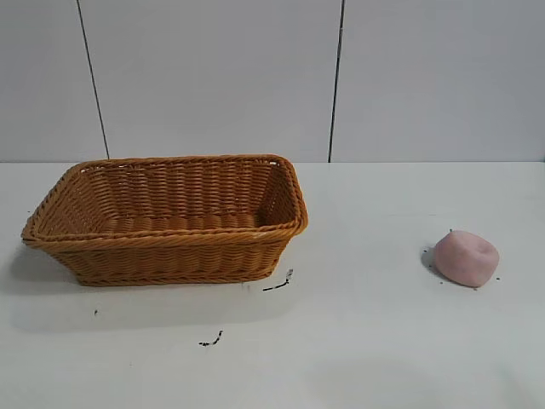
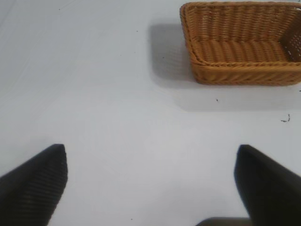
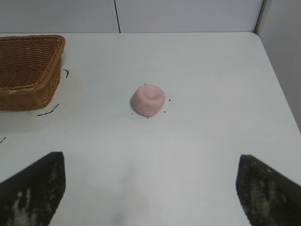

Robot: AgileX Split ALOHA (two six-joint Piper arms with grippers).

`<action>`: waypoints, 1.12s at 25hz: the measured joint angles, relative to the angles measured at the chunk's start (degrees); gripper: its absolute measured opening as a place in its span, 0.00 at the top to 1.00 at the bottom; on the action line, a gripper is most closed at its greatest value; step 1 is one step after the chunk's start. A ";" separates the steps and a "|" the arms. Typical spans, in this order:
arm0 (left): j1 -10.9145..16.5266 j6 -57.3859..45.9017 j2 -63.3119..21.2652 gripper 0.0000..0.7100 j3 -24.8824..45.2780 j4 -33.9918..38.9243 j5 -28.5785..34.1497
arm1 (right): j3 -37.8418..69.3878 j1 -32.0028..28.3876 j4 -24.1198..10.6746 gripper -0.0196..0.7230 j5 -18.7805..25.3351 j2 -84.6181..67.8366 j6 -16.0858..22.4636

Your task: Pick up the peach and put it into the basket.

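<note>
The pale pink peach (image 1: 465, 257) lies on the white table at the right, dimple up; it also shows in the right wrist view (image 3: 148, 100). The orange-brown wicker basket (image 1: 166, 217) stands empty at the left, and it shows in the left wrist view (image 2: 242, 42) and at the edge of the right wrist view (image 3: 28, 70). My right gripper (image 3: 150, 160) is open and empty, some way short of the peach. My left gripper (image 2: 151, 155) is open and empty, well away from the basket. Neither arm shows in the exterior view.
Small black marks (image 1: 279, 283) lie on the table in front of the basket. A grey panelled wall (image 1: 341, 77) stands behind the table. The table's right edge (image 3: 277, 80) is well away from the peach.
</note>
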 joint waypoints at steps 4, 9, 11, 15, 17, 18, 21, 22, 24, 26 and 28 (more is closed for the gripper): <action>0.00 0.00 0.00 0.02 0.00 0.00 0.00 | 0.00 0.00 0.00 0.05 0.00 0.00 0.00; 0.00 0.00 0.00 0.02 0.00 0.00 0.00 | 0.00 0.00 0.00 0.05 -0.10 0.00 0.00; 0.00 0.00 0.00 0.02 0.00 0.00 0.00 | -0.91 0.00 0.00 0.05 -0.39 0.28 0.12; 0.00 0.00 0.00 0.02 0.00 0.00 0.00 | -6.56 0.00 -0.11 0.05 -2.04 8.34 0.48; 0.00 0.00 0.00 0.02 0.00 0.00 0.00 | -10.18 0.00 -0.43 0.05 -1.98 15.45 1.24; 0.00 0.00 0.00 0.02 0.00 0.00 0.00 | -11.73 0.00 -0.61 0.05 -1.87 19.85 1.66; 0.00 0.00 0.00 0.02 0.00 0.00 0.00 | -17.73 0.00 -0.61 0.05 -1.75 32.83 2.10; 0.00 0.00 0.00 0.02 0.00 0.00 0.00 | -19.44 0.00 -0.61 0.05 -1.75 37.53 2.10; 0.00 0.00 0.00 0.02 0.00 0.00 0.00 | -23.65 0.00 -0.61 0.05 -1.69 46.08 1.98; 0.00 0.00 0.00 0.02 0.00 0.00 0.00 | -27.49 0.00 -0.61 0.05 -1.69 54.99 1.31; 0.00 0.00 0.00 0.02 0.00 0.00 0.00 | -31.56 0.00 -0.69 0.05 -1.62 63.26 0.48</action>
